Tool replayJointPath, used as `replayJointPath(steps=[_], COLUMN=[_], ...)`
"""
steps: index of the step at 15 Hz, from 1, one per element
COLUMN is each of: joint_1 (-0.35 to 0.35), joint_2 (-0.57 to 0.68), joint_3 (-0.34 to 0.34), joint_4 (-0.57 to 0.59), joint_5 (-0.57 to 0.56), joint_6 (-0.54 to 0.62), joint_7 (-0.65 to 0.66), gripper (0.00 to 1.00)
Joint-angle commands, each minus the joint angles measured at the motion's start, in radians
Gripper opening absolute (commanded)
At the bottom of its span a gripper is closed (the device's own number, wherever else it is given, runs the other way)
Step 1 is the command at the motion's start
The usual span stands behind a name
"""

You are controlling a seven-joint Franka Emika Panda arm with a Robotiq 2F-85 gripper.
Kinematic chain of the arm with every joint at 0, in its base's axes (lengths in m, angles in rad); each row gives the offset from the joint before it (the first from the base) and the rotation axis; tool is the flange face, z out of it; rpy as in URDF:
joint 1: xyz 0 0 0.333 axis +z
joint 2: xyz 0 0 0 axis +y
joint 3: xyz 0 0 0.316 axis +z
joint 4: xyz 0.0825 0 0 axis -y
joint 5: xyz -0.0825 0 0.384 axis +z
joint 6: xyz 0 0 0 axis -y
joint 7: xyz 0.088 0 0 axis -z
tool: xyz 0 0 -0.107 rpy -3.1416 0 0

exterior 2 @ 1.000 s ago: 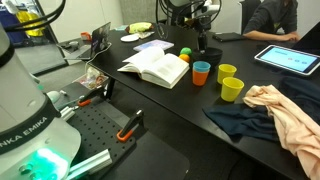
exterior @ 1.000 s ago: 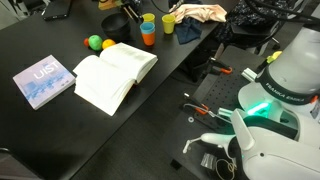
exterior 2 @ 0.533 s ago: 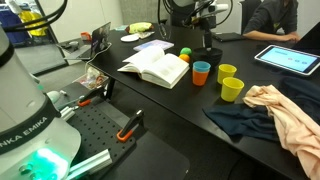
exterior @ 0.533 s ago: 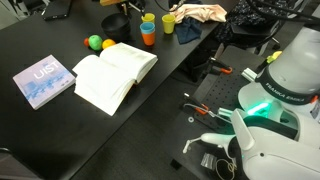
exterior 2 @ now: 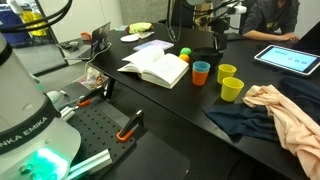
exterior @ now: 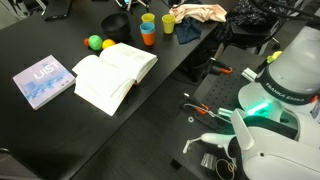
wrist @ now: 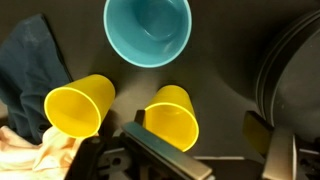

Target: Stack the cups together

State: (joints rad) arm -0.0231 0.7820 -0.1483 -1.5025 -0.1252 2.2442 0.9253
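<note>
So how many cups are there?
4: blue cup nested in orange cup; one yellow cup beside them; a second yellow cup nearer the cloth. Others may hide in the stack.

The table (exterior: 40, 40) is black and matt. The open book (exterior: 115, 72) shows matt paper pages, and the closed book (exterior: 44, 80) beside it has a smooth printed cover. Beyond the open book, the blue cup (wrist: 148, 30), the orange cup (exterior 2: 201, 77), a yellow cup (wrist: 78, 108) and a second yellow cup (wrist: 172, 118) are smooth plastic with a soft sheen. Past them lie a dark blue cloth (exterior 2: 240, 120) and a peach cloth (exterior 2: 285, 110), both soft and creased.
</note>
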Motion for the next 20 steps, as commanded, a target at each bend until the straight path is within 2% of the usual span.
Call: replayJointPath(steps=[1,10,20], joint_1=[-0.016,-0.007,-0.020], joint_2=[0.010,0.102,0.207], joint_3=[0.003,-0.026,-0.040], joint_4=[0.002,0.068,0.227], joint_5=[0.048,0.041,0.043], joint_6=[0.034,0.045,0.024], joint_7=[-0.099,-0.153,-0.283], gripper=[1.00,1.00,1.00])
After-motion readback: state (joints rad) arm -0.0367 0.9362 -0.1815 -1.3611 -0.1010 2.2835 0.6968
